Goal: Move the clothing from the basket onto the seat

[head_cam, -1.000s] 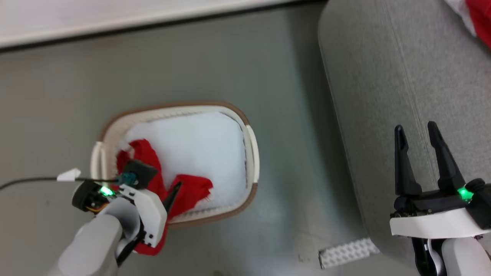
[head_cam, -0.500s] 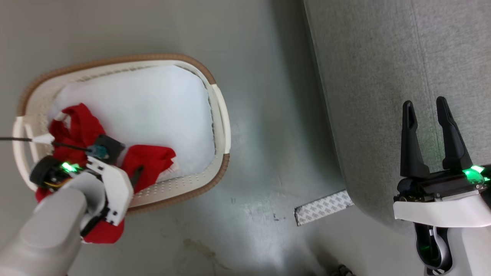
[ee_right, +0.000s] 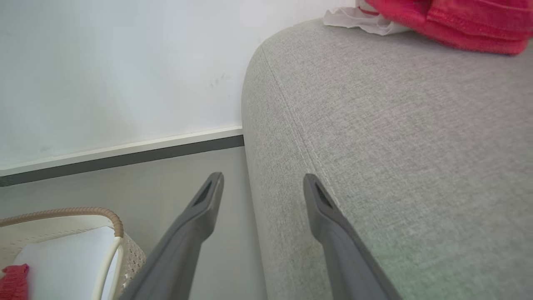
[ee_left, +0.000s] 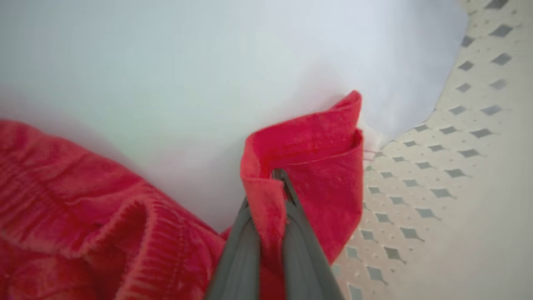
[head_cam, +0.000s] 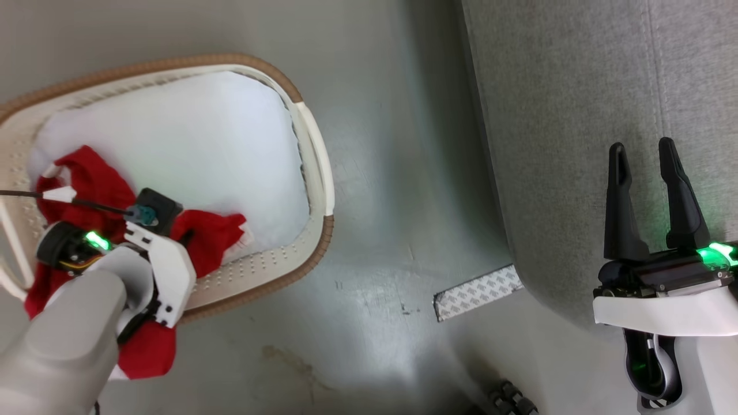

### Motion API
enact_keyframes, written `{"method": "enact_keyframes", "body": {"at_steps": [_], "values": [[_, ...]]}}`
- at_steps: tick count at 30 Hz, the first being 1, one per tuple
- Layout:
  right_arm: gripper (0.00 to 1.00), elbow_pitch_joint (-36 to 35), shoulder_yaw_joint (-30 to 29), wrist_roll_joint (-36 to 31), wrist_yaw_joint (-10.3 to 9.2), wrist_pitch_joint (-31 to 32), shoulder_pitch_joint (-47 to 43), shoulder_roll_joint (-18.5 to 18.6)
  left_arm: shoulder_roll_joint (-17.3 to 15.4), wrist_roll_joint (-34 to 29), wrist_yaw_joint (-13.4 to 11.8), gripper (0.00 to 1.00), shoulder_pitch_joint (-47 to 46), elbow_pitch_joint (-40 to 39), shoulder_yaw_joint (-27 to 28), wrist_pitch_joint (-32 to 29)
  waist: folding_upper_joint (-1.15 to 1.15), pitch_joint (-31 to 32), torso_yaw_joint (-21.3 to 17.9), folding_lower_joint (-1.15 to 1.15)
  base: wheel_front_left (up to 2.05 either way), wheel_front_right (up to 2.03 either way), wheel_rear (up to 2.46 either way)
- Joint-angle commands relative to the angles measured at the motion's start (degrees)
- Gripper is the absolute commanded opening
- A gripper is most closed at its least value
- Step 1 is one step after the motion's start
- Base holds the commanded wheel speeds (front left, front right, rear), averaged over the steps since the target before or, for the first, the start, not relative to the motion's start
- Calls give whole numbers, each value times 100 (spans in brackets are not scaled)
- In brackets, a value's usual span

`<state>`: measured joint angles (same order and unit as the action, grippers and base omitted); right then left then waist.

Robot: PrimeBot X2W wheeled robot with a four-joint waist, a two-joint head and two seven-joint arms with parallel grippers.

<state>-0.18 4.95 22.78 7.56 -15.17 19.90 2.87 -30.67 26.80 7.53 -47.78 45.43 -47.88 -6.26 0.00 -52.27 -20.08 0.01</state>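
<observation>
A crumpled bright red soft-fabric garment (head_cam: 207, 245) lay at the left end of the oval cream perforated plastic basket (head_cam: 314, 144), spilling over its brown rim. A second red garment (ee_right: 458, 21) rested on the large light grey upholstered seat (head_cam: 576, 115) nearby.

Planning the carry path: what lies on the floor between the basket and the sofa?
Head view: bare grey floor between basket and sofa, save a white patterned strip at the sofa's edge.

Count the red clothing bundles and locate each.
2. One clothing bundle lies in the basket, spilling over its rim, pinched by the left gripper; another bundle rests on the seat. Each may hold several garments.
</observation>
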Motion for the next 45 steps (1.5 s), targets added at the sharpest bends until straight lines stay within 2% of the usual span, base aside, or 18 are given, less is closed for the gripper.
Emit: {"method": "enact_keyframes", "body": {"at_steps": [1, 11, 16, 21, 35, 45], "values": [[100, 38, -49, -8, -14, 3, 83, 4, 37, 130, -15, 0, 11, 13, 51, 118, 0, 182, 83, -1, 0, 0, 0], [100, 312, -345, -357, -14, 4, -226, 7, 467, 575, -197, 0, 535, -174, 376, 1067, 0, 1673, 579, -1, 0, 0, 0], [100, 465, -481, -528, -15, 3, -549, 11, 723, 829, -360, 0, 910, -438, 507, 1431, 0, 2610, 842, -1, 0, 0, 0], [100, 590, -559, -706, -15, 3, -913, 11, 846, 981, -561, 0, 1292, -867, 599, 1666, 0, 3459, 1053, -1, 0, 0, 0], [100, 766, -633, -1165, -15, 3, -1870, 7, 649, 1158, -1486, 0, 2587, -2864, 963, 2052, 0, 5116, 1294, -1, 0, 0, 0], [100, 738, -535, -1411, -15, 3, -2223, 8, 377, 1211, -1980, 0, 3304, -3805, 1169, 2083, 0, 5538, 1389, -1, 0, 0, 0]]}}
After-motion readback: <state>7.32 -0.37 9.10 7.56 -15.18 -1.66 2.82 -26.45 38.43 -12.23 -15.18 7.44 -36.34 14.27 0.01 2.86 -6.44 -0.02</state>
